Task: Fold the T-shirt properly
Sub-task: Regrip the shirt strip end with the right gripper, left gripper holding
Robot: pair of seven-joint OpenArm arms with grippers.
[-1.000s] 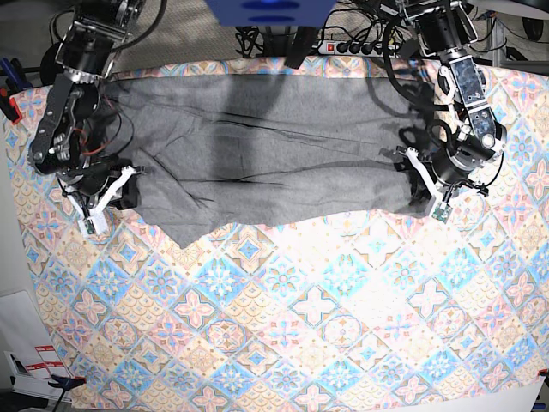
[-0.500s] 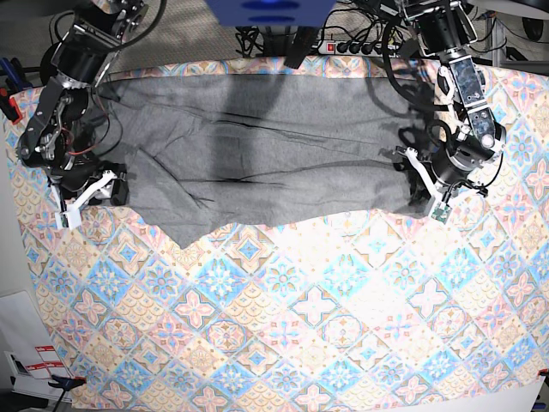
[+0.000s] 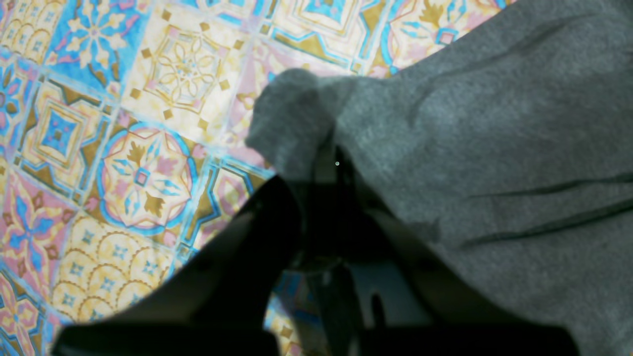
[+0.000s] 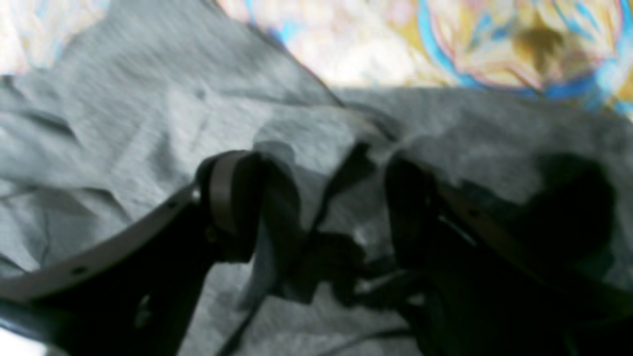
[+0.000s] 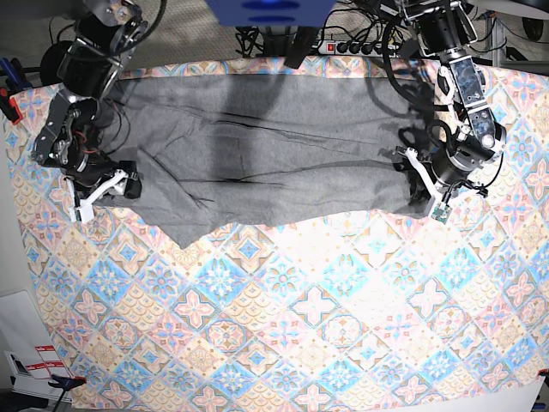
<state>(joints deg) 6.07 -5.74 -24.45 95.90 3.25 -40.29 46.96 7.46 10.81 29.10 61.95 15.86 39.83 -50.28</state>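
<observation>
My left gripper (image 5: 426,190) pinches the soft heather-grey T-shirt (image 5: 266,154) at its three-o'clock edge; right gripper (image 5: 111,184), jaws wide, needs a deep bite at nine o'clock on the tile-patterned cloth (image 5: 300,326).

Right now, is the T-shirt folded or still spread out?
Mostly spread. The T-shirt lies as one wide grey band across the patterned cloth, wrinkled, with an uneven lower edge; no neat fold shows.

One T-shirt (image 5: 257,159) (two grippers)
</observation>
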